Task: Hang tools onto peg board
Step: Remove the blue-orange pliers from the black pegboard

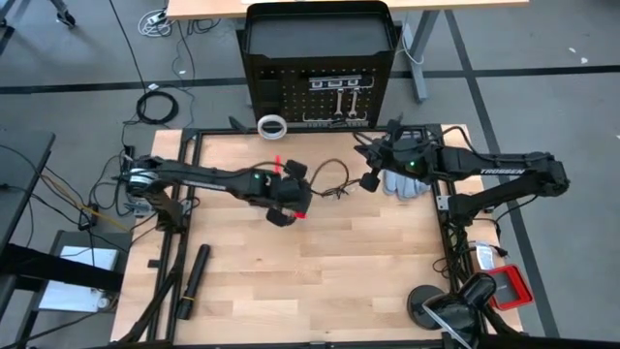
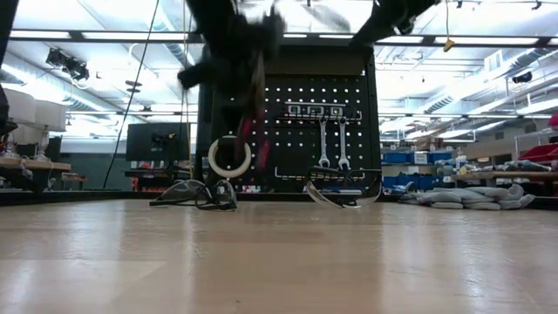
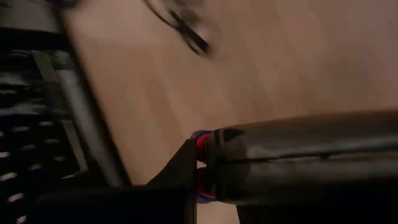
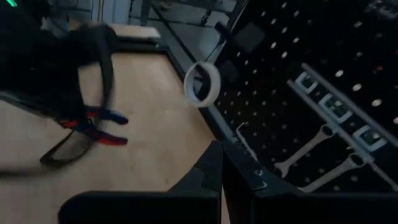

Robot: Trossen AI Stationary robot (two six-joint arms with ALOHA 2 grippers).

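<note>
Flanking the peg board [image 1: 320, 58]: glasses [image 2: 196, 195], tape ring [image 1: 273, 126].

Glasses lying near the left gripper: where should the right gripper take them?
Probably the front frame of the glasses, pinched across its rim from above. They lie low on the table, so a sideways approach would find little to close on. The right gripper holds nothing.

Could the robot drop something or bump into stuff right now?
Maybe. The left hand holds the red-and-blue pliers above the table, so a weak grip might let them fall. One pair of glasses lies on the table near that arm's way to the peg board and could get knocked. The white tape ring and two wrenches already hang there, and a careless approach might bump them off.
</note>
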